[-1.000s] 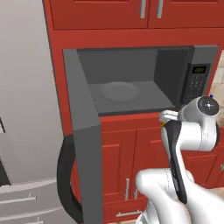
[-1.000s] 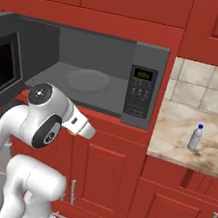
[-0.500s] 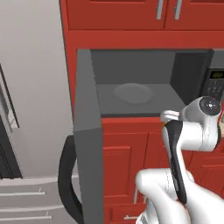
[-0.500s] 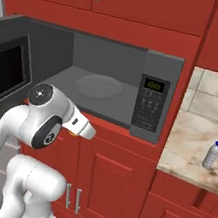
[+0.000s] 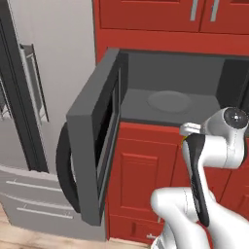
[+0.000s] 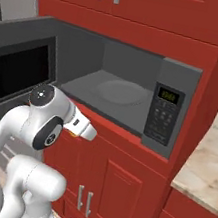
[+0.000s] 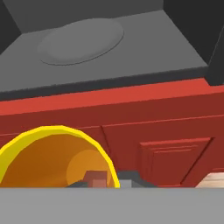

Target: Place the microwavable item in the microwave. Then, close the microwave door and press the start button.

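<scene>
Fingers [image 7: 107, 183] are clamped on the rim of the yellow cup [image 7: 52, 159], its open mouth facing the hand camera, held low before the red cabinet front, below the microwave [image 6: 134, 92] whose door [image 5: 95, 138] stands wide for loading onto the turntable [image 7: 81, 39].

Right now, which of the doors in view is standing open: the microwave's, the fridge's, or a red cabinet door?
The grey-framed microwave door with the black glass window is swung wide open to the left; the silver fridge doors and red cabinet doors sit shut.
</scene>
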Robot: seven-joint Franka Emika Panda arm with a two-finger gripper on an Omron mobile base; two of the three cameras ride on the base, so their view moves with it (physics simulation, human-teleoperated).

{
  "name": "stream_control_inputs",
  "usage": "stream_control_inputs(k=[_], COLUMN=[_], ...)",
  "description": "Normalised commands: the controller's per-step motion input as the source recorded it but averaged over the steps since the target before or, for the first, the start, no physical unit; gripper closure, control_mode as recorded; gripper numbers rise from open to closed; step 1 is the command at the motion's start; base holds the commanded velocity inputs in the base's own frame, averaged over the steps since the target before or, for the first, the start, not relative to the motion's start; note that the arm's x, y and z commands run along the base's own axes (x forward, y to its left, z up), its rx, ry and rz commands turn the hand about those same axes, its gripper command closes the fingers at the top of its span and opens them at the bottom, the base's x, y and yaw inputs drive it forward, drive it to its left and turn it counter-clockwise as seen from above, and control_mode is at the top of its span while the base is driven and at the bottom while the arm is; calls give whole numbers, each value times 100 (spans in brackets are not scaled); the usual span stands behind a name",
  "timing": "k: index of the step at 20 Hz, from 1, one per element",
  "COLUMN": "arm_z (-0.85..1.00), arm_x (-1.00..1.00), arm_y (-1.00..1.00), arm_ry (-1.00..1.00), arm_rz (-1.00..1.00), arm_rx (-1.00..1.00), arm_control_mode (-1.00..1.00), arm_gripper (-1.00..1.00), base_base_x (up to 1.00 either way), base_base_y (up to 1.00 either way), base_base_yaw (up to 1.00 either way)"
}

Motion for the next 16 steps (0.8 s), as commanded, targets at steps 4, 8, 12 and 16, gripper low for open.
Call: stream_control_inputs(k=[4, 8, 12, 16], arm_z=[0, 0, 0, 0], arm_x=[0, 0, 0, 0], arm_y=[0, 0, 0, 0], arm_ry=[0, 0, 0, 0], arm_rz=[0, 0, 0, 0], arm_rx=[0, 0, 0, 0], arm_control_mode=[100, 100, 100, 100], arm_gripper=[100, 100, 100, 100], base_base_x=[0, 3, 28, 17], base_base_y=[-36, -28, -13, -2], base_base_yaw=[41, 35, 30, 11])
